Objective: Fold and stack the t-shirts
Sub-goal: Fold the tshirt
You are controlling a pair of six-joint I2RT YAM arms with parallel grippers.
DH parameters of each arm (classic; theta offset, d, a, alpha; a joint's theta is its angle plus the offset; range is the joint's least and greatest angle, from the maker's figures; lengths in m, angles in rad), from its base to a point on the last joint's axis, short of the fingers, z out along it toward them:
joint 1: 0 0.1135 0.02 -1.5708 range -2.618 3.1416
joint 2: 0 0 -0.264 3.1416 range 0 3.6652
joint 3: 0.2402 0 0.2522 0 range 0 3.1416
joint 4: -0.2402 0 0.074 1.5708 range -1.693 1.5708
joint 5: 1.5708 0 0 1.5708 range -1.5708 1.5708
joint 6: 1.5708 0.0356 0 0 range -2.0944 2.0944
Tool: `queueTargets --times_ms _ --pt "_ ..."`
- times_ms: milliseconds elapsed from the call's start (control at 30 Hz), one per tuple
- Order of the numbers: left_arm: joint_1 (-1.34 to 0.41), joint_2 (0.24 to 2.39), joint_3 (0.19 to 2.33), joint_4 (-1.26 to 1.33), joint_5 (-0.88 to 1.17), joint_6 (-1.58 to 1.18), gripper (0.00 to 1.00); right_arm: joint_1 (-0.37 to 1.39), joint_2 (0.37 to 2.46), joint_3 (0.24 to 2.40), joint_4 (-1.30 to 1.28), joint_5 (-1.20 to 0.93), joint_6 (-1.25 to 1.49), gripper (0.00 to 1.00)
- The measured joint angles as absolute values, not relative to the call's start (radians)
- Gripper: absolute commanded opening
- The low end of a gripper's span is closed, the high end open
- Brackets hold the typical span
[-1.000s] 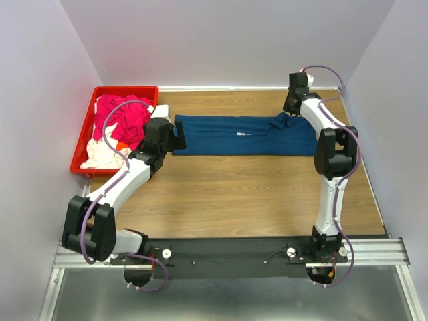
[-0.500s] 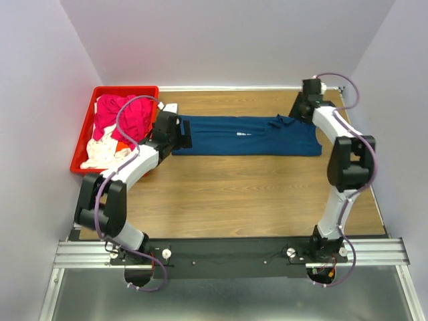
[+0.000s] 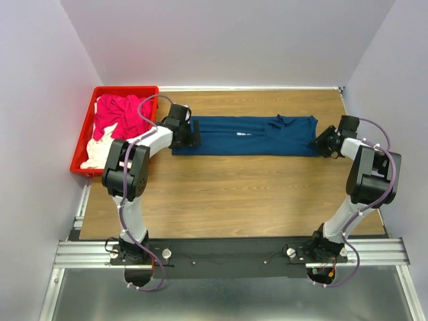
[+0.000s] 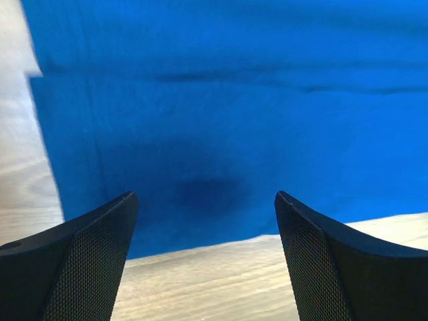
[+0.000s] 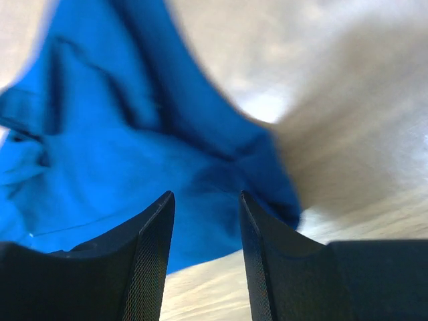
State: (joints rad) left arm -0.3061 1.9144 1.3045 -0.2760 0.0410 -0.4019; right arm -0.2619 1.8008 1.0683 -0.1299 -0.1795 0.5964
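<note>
A dark navy t-shirt (image 3: pixel 247 136) lies folded into a long strip across the back of the wooden table, a small white print (image 3: pixel 242 134) near its middle. At the strip's left end my left gripper (image 3: pixel 194 132) hovers wide open, the cloth's near edge (image 4: pixel 200 200) just beyond its fingertips and nothing between them. Just off the strip's near right corner (image 5: pixel 267 180), my right gripper (image 3: pixel 323 144) is low over the table, its jaws partly apart and empty. More t-shirts, a magenta-pink one (image 3: pixel 120 115) and a white one (image 3: pixel 100 155), are heaped in the crate.
A red plastic crate (image 3: pixel 127 89) stands at the back left, close to the left arm's elbow. Grey walls close in the table at the back and on both sides. Bare wood (image 3: pixel 241 194) stretches between the shirt and the arm bases.
The left arm has reached down and carried its gripper a little right to the shirt's left end. The right gripper has opened and come forward from the shirt's back right to its near right corner.
</note>
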Motion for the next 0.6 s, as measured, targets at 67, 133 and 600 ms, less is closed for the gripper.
queueTargets --times_ms 67,133,600 --pt "-0.294 1.941 1.296 -0.286 0.056 -0.405 0.90 -0.290 1.822 1.032 -0.098 -0.216 0.622 0.50" --pt "-0.282 1.938 1.290 -0.278 0.068 -0.414 0.90 -0.313 1.825 1.020 -0.064 -0.241 0.638 0.50" --pt "-0.259 1.650 0.923 -0.214 0.094 -0.464 0.91 -0.344 1.766 0.939 0.001 -0.293 0.679 0.46"
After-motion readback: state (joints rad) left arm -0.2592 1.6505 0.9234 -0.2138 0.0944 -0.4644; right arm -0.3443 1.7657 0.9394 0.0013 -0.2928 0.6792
